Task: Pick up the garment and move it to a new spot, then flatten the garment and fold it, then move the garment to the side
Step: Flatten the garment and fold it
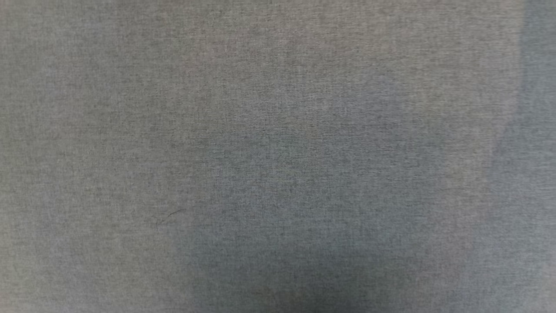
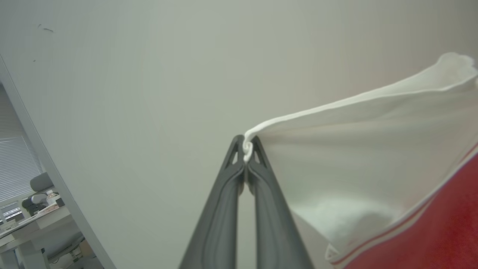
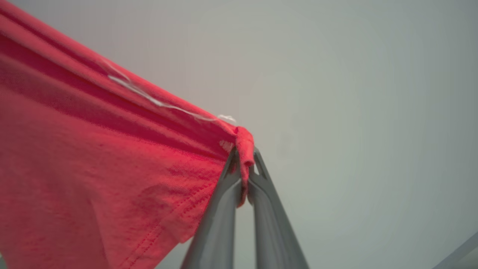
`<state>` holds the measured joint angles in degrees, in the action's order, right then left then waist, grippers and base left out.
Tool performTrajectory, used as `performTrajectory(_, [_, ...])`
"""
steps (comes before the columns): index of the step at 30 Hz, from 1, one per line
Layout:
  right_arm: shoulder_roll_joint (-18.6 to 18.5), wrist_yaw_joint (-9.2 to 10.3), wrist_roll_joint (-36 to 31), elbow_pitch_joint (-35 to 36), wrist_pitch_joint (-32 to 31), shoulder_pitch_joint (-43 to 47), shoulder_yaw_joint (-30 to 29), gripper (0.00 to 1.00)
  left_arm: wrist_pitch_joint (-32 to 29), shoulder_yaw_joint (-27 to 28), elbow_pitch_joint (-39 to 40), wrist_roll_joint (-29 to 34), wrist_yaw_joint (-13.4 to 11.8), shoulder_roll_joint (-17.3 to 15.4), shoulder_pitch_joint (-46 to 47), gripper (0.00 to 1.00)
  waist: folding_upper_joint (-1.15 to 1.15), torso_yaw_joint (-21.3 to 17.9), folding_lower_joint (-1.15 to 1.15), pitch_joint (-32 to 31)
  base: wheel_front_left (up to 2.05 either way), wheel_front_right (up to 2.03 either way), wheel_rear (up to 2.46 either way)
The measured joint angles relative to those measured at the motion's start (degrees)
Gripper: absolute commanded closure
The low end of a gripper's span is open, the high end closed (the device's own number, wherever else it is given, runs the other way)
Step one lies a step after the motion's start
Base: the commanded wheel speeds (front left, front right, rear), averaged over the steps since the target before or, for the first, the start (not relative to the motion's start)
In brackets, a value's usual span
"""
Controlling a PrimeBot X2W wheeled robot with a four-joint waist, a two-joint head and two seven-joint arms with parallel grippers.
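the garment (image 3: 93, 157) hangs in the air between both arms: left gripper (image 2: 246, 151) pinched shut on a white sleeve edge, right gripper (image 3: 243, 164) shut on a red hem corner. thin bites like that could slip under a tug.

place: office | evidence: desk (image 2: 35, 223), swivel chair (image 2: 41, 182), window blinds (image 2: 15, 164)

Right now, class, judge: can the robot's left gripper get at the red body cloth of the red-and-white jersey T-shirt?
Probably not yet. The left gripper is shut on the hem of the white sleeve, so its jaws are taken; the red body cloth hangs beside it.
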<state>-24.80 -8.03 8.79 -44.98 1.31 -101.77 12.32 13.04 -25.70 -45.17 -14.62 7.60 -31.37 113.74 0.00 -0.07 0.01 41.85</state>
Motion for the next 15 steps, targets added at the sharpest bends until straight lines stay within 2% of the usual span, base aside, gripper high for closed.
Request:
performTrajectory(7, [1.24, 0.04, -1.01, -5.15, 6.32, 0.8, 0.16, 1.0, 1.63, 0.22, -2.02, -2.24, 0.0, 3.01, -3.71, 1.0, 0.0, 1.9, 0.0, 1.32, 0.0, 0.0, 0.0])
performTrajectory(11, [1.85, 0.07, 0.76, -7.49, 9.33, 5.21, -0.14, 1.0, 1.63, 1.24, 2.69, -2.93, -0.01, 5.6, -13.58, 1.0, 0.0, 2.86, 0.0, 0.85, 0.0, 0.0, 0.0])
performTrajectory(15, [2.03, 0.08, 2.11, -8.54, 10.92, 11.9, 2.19, 1.0, 1.63, 2.32, 6.03, -4.35, -0.02, 7.87, -24.28, 1.0, 0.0, 3.32, -0.01, -0.92, 0.0, 0.0, 0.0])
